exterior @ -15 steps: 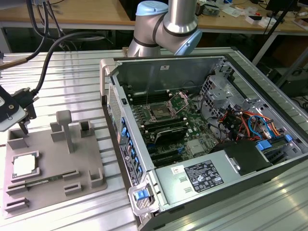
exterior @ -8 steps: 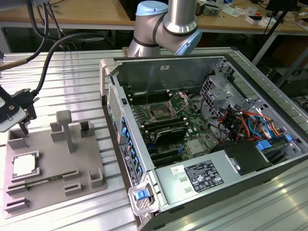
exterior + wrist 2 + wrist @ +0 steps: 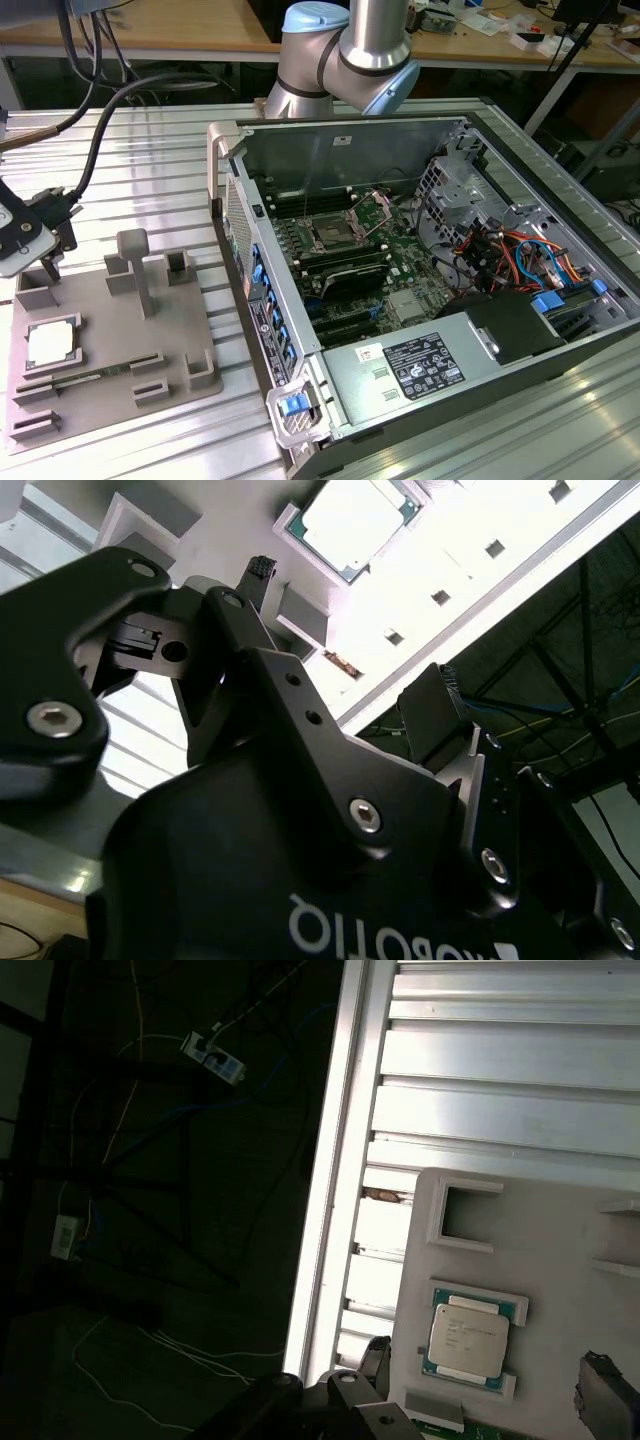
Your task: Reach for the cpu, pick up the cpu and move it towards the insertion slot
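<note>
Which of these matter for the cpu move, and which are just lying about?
Job: cpu, lying in the grey tray; insertion slot; gripper, open, near the cpu.
Lying about: memory slots, drive cables, power supply.

In the exterior view the picture's left edge cuts off part of the gripper (image 3: 55, 245), and the arm (image 3: 350, 50) runs out past the top edge. The insertion slot (image 3: 330, 235) is too small for its contacts to be made out. The bottom edge clips the near corner of the computer case (image 3: 420, 370). In the second wrist view the gripper's own black body covers much of the tray (image 3: 302, 608), the table (image 3: 480, 560) is lost in white glare, and the top edge trims the cpu (image 3: 355, 525). In the first wrist view the bottom edge cuts the fingers (image 3: 603, 1392) short, and the floor (image 3: 150, 1260) is too dark to trace its cables.
</note>
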Robot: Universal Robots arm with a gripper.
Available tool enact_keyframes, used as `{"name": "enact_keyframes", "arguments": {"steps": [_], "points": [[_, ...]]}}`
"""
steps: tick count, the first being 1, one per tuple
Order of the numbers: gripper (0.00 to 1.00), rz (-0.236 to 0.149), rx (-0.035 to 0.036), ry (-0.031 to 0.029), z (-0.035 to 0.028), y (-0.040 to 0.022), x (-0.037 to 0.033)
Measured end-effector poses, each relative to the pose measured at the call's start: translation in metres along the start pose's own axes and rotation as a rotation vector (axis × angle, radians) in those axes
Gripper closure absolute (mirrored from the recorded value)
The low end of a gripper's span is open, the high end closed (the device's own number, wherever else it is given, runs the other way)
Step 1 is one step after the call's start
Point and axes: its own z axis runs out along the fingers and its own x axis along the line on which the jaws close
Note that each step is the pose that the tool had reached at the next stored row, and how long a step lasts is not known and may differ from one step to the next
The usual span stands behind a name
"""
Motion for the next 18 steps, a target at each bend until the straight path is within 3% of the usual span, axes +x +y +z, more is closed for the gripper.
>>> {"name": "enact_keyframes", "arguments": {"steps": [7, 12, 13, 18], "points": [[0.22, 0.0, 0.0, -0.0001, 0.0042, -0.0006, 0.0001], [0.22, 0.0, 0.0001, 0.0001, 0.0113, -0.0046, 0.0009], [0.22, 0.004, 0.0001, -0.0003, 0.0147, -0.0084, 0.0015], [0.22, 0.045, 0.0007, -0.0018, 0.0216, -0.0107, 0.002]]}}
